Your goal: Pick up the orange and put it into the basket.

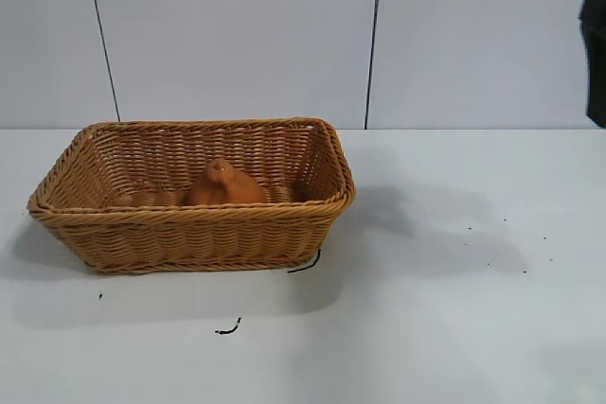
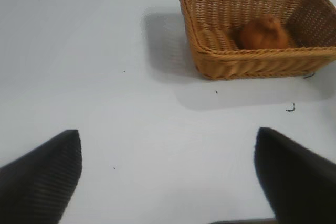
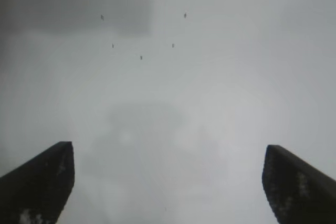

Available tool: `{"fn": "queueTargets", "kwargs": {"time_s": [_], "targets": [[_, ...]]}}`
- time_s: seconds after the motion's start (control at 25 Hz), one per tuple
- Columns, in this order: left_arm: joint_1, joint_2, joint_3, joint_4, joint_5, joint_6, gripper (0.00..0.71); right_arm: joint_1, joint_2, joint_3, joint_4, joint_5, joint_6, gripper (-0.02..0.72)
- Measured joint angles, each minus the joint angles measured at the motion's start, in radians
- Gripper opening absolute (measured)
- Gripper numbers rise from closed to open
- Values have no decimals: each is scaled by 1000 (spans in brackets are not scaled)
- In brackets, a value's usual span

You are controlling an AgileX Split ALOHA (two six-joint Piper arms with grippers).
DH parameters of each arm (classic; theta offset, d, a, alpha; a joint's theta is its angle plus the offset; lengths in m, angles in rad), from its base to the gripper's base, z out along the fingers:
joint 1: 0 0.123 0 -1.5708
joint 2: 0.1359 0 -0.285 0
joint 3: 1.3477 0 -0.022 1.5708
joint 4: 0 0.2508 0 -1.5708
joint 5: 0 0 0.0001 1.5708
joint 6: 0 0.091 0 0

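— Left gripper [image 2: 168, 174]: how does it stand?
— Its two dark fingers [image 2: 44, 174] are spread wide with nothing between them, above bare tabletop [image 2: 105, 77], well apart from the basket [image 2: 252, 61]. The right gripper [image 3: 168, 182] is the same, released and empty, over a part of the tabletop with small dark specks [image 3: 140, 57].
— And what is in the basket?
— The orange [image 1: 223, 186] lies inside it, on the bottom, about in the middle. The front wall hides its lower part, so I see only the upper dome and the small nub on top.
— Where is the basket on the tabletop?
— Toward the left edge in the exterior view, near the back edge. It is rectangular, of woven tan wicker, with flared sides and a braided rim [image 1: 189, 215].
— Anything difficult to see?
— A dark shape [image 1: 595, 54] at the right border of the exterior view is cut off; I cannot tell what it is. Two short black marks [image 1: 227, 329] are on the tabletop in front of the basket.
— The skin of the orange?
— Dull and rough.
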Motion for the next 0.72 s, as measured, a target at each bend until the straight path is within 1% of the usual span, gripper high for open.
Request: {"fn": "queueTargets", "kwargs": {"time_s": [0.12, 0.32, 0.44, 0.52, 0.64, 0.72], "targets": [[0, 0, 0, 0, 0, 0, 639, 0, -205, 112, 0, -52, -14, 695], [0, 0, 0, 0, 0, 0, 639, 0, -546, 246, 0, -124, -86, 695], [0, 0, 0, 0, 0, 0, 639, 0, -705, 317, 0, -144, -91, 695], [0, 0, 0, 0, 0, 0, 639, 0, -786, 362, 21, -153, -91, 695], [0, 0, 0, 0, 0, 0, 639, 0, -873, 375, 29, -174, -93, 695], [0, 0, 0, 0, 0, 0, 639, 0, -916, 376, 29, -175, -93, 695]]}}
